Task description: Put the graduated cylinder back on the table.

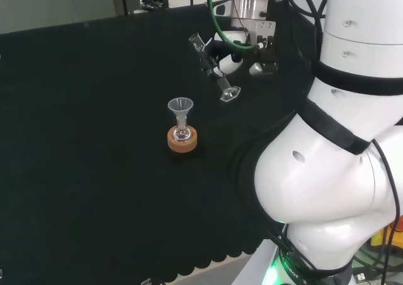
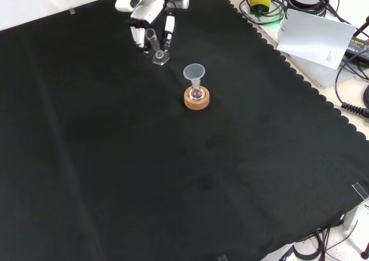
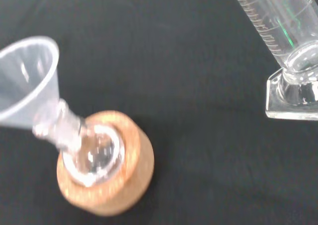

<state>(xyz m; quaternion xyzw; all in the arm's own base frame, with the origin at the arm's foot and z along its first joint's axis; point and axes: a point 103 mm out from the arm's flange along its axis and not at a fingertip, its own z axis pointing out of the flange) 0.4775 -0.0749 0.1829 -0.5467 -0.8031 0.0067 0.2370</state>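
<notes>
At the front view's upper left, the hand point(image 2: 151, 14) clasps the tilted cylinder point(image 2: 155, 46); level its base squarely on the tabletop point(image 2: 115, 169), clear of the funnel point(image 2: 194, 72), before releasing.

funnel point(image 1: 181, 106) in flask point(image 1: 182, 133) on cork ring point(image 1: 182, 139); graduated cylinder point(image 1: 213, 69) right, head view.

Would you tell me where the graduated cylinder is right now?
In the front view, the graduated cylinder is tilted in the hand, up-left of the flask on its cork ring.

Even bright light, blurred wrist view
</notes>
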